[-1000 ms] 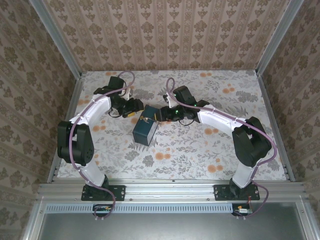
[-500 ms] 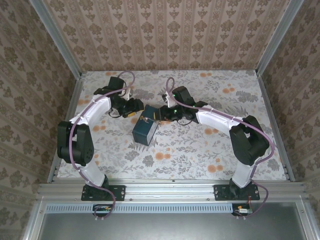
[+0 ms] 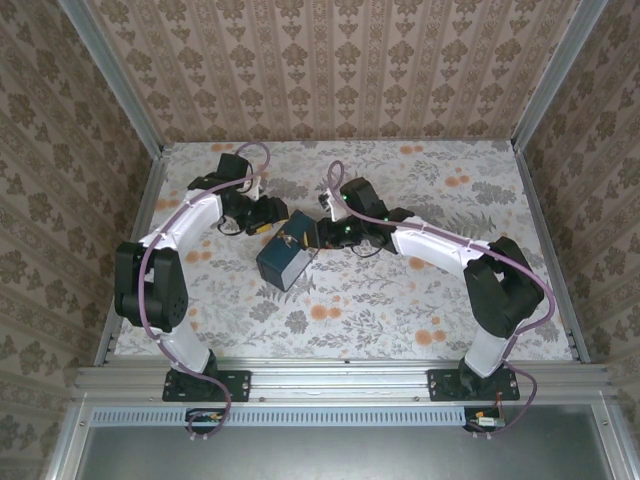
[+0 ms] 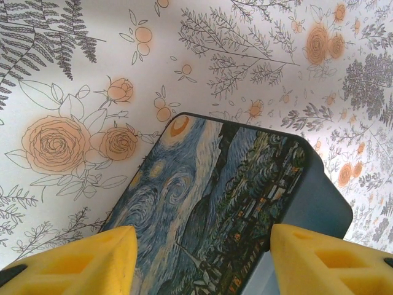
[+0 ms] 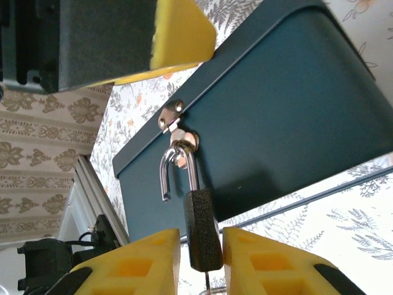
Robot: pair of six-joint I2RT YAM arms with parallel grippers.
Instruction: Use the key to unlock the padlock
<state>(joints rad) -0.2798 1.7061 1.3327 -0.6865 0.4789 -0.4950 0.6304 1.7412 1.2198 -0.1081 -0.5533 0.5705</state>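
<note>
Padlock (image 5: 201, 227): hangs on box (image 5: 295, 110) hasp, body flanked by right claw (image 5: 201, 238), jaws narrow, grip unconfirmed. Left claw (image 4: 202, 238): half open, empty, over box lid. Risk: padlock swivels out on uneven squeeze; unbraced box slides.

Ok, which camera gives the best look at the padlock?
The right wrist view: the padlock hangs sharp from the box's hasp, black body between the right gripper's fingers. In the top view it is a speck at the box's edge; the left wrist view looks at the box's painted lid.
</note>
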